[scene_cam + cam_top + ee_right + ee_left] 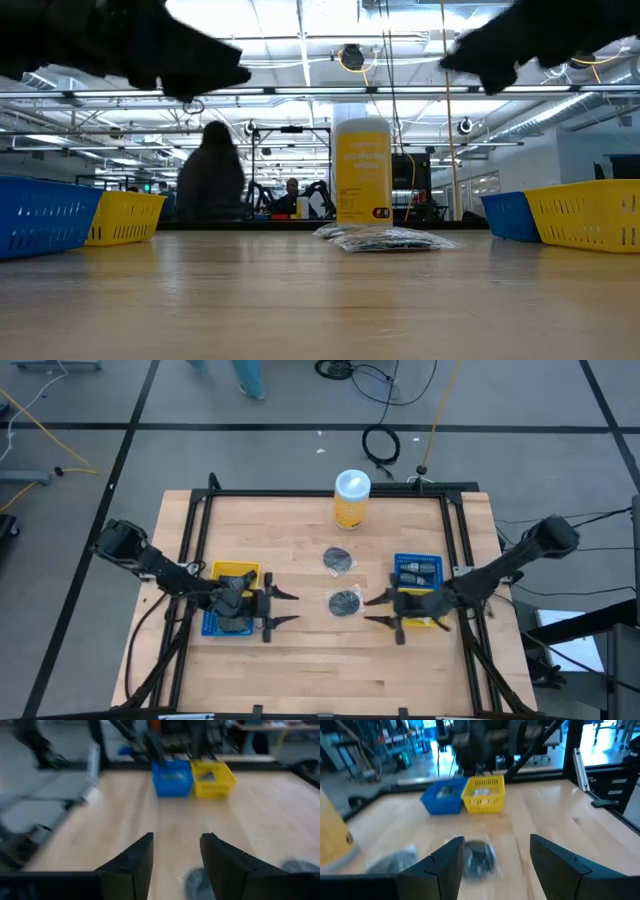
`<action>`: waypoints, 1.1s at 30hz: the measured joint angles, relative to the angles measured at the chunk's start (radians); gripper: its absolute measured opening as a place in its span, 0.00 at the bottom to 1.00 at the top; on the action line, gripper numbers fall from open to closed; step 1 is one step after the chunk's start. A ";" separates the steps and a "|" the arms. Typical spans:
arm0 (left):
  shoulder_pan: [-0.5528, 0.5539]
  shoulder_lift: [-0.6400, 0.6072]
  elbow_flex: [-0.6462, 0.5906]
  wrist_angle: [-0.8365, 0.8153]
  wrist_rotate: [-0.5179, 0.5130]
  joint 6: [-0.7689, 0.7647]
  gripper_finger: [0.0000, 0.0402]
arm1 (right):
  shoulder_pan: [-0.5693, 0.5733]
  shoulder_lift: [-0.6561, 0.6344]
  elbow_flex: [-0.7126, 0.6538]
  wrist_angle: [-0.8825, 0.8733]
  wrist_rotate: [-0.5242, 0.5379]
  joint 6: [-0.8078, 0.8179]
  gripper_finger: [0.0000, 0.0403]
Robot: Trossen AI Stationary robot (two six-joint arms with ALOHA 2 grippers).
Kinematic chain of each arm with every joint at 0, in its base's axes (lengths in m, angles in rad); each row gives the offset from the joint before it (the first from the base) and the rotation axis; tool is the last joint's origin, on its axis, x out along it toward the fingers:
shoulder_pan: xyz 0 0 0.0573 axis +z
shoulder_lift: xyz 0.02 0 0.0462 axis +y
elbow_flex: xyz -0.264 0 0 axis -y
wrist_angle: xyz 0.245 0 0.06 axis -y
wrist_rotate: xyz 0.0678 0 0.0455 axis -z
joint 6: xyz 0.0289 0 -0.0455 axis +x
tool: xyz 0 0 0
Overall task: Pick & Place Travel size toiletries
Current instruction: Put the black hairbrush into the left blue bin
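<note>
I hold left gripper [283, 608] and right gripper [378, 611] jaws part open, flanking the near disc [345, 602], ready to pick.

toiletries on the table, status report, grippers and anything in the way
Left gripper and right gripper open, empty, flanking near toiletry pouch. Second pouch untouched. Nothing blocking; yellow canister stands clear.

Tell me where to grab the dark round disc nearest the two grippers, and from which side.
Take the disc across its outer rim, coming straight down from above. It lies flat on the table and sits very low in the low view, so a sideways approach would likely find little edge to pinch. The left gripper and right gripper flank it, both open; either could probably do it.
</note>
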 joint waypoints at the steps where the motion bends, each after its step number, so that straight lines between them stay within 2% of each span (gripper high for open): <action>1: 0.000 0.000 0.014 -0.004 0.000 0.030 0.56 | -0.015 0.038 0.007 0.008 0.001 -0.001 0.39; 6: 0.020 0.025 0.104 -0.115 0.007 0.140 0.56 | -0.109 0.181 0.071 -0.085 -0.028 0.058 0.49; 11: 0.071 0.108 0.252 -0.389 0.066 0.140 0.56 | -0.230 0.238 0.143 -0.261 -0.198 0.204 0.60; 15: 0.107 0.209 0.349 -0.502 0.158 0.139 0.56 | -0.339 0.245 0.155 -0.349 -0.345 0.323 0.67; 18: 0.124 0.293 0.392 -0.518 0.250 0.151 0.56 | -0.410 0.245 0.154 -0.411 -0.420 0.394 0.71; 25: 0.167 0.454 0.485 -0.513 0.336 0.151 0.55 | -0.502 0.274 0.153 -0.461 -0.526 0.491 0.72; 28: 0.187 0.498 0.514 -0.513 0.366 0.140 0.55 | -0.519 0.337 0.156 -0.426 -0.583 0.516 0.71; 33: 0.219 0.529 0.525 -0.525 0.384 0.129 0.43 | -0.528 0.415 0.155 -0.361 -0.629 0.520 0.71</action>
